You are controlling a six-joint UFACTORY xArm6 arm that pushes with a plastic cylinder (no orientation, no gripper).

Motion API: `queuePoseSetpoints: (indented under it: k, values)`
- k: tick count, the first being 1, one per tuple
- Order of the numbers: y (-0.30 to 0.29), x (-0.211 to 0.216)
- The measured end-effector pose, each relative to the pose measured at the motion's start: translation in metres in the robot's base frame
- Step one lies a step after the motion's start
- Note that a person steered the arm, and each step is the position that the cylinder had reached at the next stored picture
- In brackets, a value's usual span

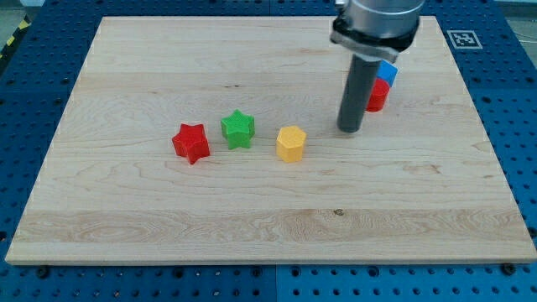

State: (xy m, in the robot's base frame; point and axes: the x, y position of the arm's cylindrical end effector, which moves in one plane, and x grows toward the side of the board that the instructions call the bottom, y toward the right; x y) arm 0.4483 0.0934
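My tip [350, 129] rests on the wooden counter [126, 226] just left of a red block [378, 96] and a blue block [388, 73], both partly hidden behind the rod, contact not discernible; a yellow hexagonal block [290, 143] sits near its left, then a green star [238, 129] and a red star [191, 143] in a loose row. The arm carries no pincer, only the rod, holding nothing; the three left blocks lie apart from one another
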Motion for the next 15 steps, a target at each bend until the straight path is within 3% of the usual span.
queuePoseSetpoints:
  k: [2,3,8,10,15]
  values:
    - [-0.05,0.027]
    - [-0.051,0.002]
    - [-0.008,-0.024]
    - [-0.008,-0.066]
    - [0.021,-0.055]
